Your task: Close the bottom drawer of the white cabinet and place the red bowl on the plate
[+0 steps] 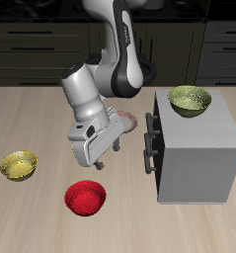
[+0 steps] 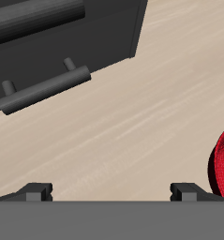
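Note:
The white cabinet point(image 1: 198, 148) stands on the table with three dark bar handles on its front. The bottom drawer point(image 1: 152, 163) carries the lowest handle point(image 2: 43, 82); I cannot tell whether its front stands out from the cabinet. My gripper point(image 1: 108, 158) point(image 2: 112, 192) hangs open and holds nothing, over bare table just in front of that drawer. The red bowl point(image 1: 86, 197) point(image 2: 221, 169) sits on the table nearer the front edge, close beside the gripper. The plate point(image 1: 130, 120), pinkish-rimmed, lies farther back and is mostly hidden behind the arm.
An olive-green bowl point(image 1: 190, 100) rests on top of the cabinet. A yellow-green bowl point(image 1: 19, 165) sits on the table, away from the cabinet. Dark kitchen cupboards run behind the table.

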Robot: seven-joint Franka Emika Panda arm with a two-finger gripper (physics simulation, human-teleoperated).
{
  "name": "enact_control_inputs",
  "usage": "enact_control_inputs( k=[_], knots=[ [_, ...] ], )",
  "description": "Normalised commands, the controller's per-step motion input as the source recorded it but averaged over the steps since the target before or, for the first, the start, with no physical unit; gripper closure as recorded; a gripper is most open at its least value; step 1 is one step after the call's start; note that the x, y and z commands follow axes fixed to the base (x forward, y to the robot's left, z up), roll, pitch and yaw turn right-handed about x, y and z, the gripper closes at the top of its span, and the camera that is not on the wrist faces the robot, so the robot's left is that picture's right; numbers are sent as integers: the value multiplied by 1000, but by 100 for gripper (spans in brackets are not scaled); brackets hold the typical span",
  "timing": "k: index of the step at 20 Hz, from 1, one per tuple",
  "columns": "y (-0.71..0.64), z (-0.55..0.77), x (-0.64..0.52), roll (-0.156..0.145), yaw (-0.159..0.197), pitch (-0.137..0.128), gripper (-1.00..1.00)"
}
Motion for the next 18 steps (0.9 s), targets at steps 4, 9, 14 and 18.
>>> enact_control_inputs(
  k=[4, 9, 14, 18],
  knots=[
    [-336, 307, -113, -31, -404, 154, -100],
    [-267, 247, -73, -24, -266, 82, -100],
    [-184, 240, -32, -6, -226, 40, -100],
    [-172, 183, -16, 16, -299, 67, -100]
  ],
)
